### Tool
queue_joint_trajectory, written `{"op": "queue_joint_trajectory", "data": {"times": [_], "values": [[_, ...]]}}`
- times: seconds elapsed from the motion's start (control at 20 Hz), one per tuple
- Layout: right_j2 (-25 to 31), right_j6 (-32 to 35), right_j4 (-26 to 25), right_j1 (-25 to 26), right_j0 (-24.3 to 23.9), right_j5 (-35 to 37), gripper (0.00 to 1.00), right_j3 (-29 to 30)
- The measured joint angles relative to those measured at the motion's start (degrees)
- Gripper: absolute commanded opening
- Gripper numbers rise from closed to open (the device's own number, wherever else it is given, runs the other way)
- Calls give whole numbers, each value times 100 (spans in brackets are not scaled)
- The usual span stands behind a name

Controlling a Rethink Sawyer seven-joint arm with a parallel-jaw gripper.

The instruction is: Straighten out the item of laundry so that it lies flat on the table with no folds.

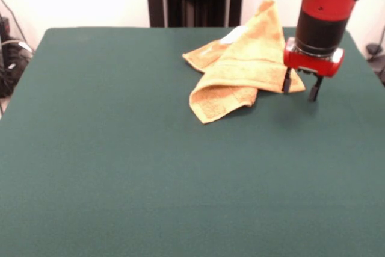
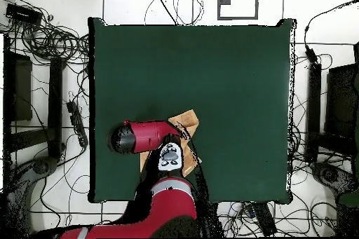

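We see our tool, jaws apart and empty, hanging at the three o'clock edge of the rumpled, folded towel on the worktop, likely poised to grip a corner.

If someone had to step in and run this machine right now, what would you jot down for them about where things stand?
End effector: open and empty, its two tips hang just above the table at the towel's right edge in the front view.
Towel: bunched near the table's robot-side edge, folded over itself, one corner peaked up, another flap doubled under at the front. The overhead view shows the arm covering most of it.
Done: nothing yet; the towel is not flat.
Left: grasp an edge or corner, pull the folds out, and lay it flat; there looks to be plenty of bare table in front for spreading it.
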Motion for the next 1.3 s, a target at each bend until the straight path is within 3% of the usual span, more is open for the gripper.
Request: {"op": "queue_joint_trajectory", "data": {"times": [0.85, 1.3], "values": [[27, 0, -1, -1144, -327, 49, 100, 745], [27, 0, -1, -1003, -394, 6, 100, 894]]}}
